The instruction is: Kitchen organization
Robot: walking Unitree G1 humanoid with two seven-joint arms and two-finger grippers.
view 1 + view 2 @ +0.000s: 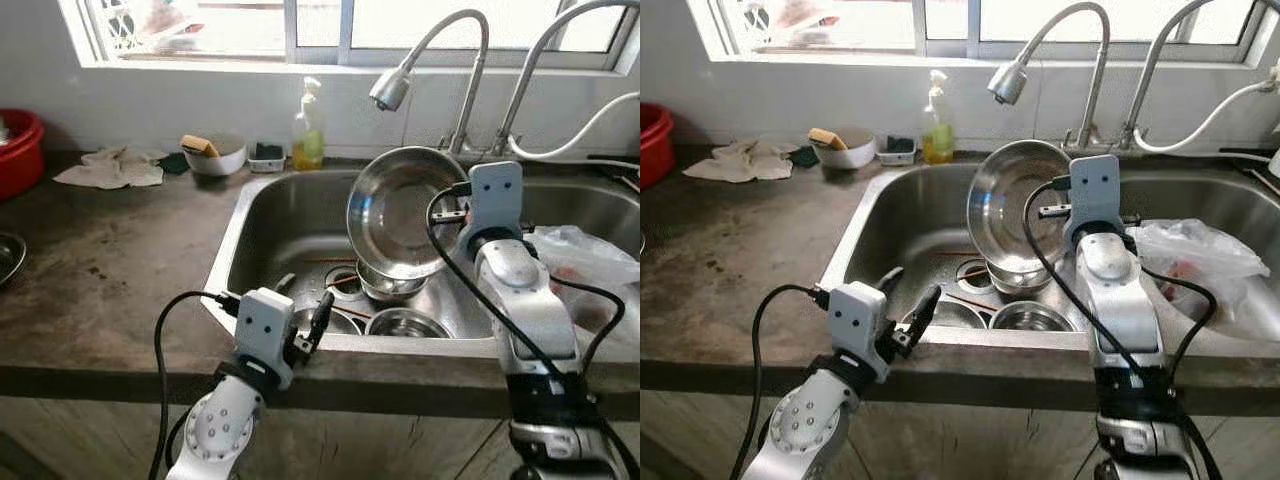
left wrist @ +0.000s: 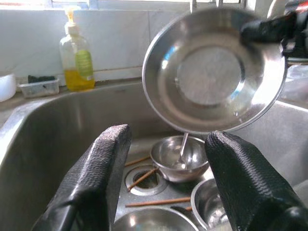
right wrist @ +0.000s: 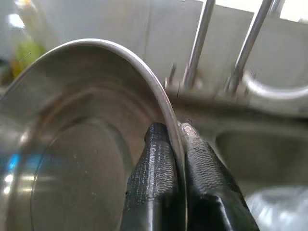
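Note:
My right gripper [image 3: 174,144] is shut on the rim of a large steel pan [image 1: 400,205], holding it tilted on edge above the steel sink [image 1: 280,215]. Its inside faces me. Under it, in the sink, a small steel bowl [image 2: 179,156] holds a spoon, and more steel bowls [image 1: 408,324] lie near the front wall with wooden chopsticks [image 2: 156,202] by the drain. My left gripper [image 1: 303,318] hovers at the sink's front rim, fingers [image 2: 98,173] spread open with nothing between them.
A yellow soap bottle [image 1: 308,128], a white bowl with a sponge [image 1: 214,153] and a cloth [image 1: 112,167] sit at the back of the counter. A red basin [image 1: 15,148] stands far left. Two taps [image 1: 430,70] arch over the sink. A plastic bag [image 1: 585,262] lies at right.

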